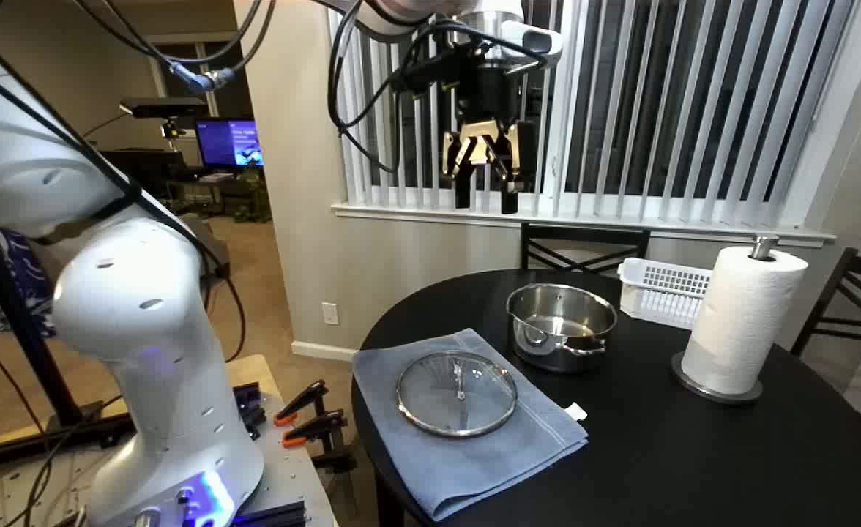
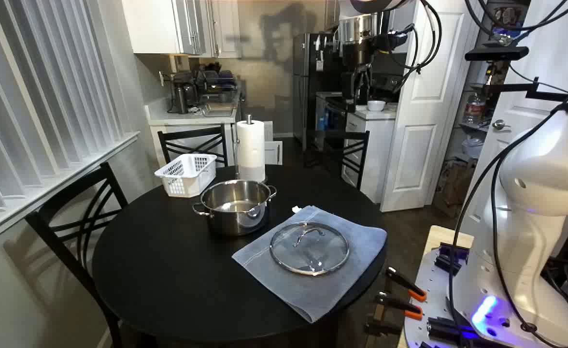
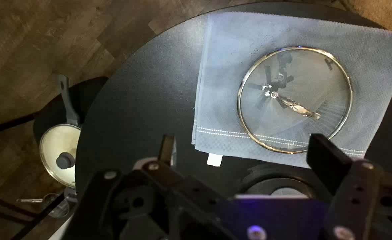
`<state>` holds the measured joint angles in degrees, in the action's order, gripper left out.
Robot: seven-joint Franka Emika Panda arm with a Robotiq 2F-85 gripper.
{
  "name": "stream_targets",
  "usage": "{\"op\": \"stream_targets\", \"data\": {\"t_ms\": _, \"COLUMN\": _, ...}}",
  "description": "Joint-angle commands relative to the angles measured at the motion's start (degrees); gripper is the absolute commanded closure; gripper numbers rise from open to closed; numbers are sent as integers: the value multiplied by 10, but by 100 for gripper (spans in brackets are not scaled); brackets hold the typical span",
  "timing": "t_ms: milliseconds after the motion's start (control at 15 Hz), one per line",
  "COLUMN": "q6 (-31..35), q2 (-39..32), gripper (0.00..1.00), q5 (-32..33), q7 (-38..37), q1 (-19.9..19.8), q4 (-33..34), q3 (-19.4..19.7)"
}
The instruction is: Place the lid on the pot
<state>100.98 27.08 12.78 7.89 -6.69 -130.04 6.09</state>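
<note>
Glass lid (image 1: 457,395) is lying flat on a folded blue towel (image 1: 445,472) over on the left in an exterior view, and my two-finger gripper (image 1: 486,199) hangs well above the black table (image 1: 621,454), jaws apart. Heading right, the stainless-steel pot (image 1: 561,333) sits upright just beside the towel, then there's a white plastic basket (image 1: 659,309) and a paper towel roll (image 1: 744,322).

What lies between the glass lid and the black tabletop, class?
A blue cloth: both exterior views show the lid resting on it, and it spread on the tabletop.
</note>
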Motion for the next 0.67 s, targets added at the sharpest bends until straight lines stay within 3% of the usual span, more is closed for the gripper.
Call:
{"op": "stream_targets", "data": {"t_ms": 0, "q6": -2, "q2": 0, "gripper": 0, "q5": 1, "q7": -1, "q1": 4, "q4": 2, "q3": 3}}
{"op": "stream_targets", "data": {"t_ms": 467, "q6": -2, "q2": 0, "gripper": 0, "q5": 1, "q7": -1, "q1": 4, "q4": 2, "q3": 3}}
{"op": "stream_targets", "data": {"t_ms": 600, "q6": 7, "q2": -10, "gripper": 0, "q5": 3, "q7": 62, "q1": 29, "q4": 5, "q3": 1}}
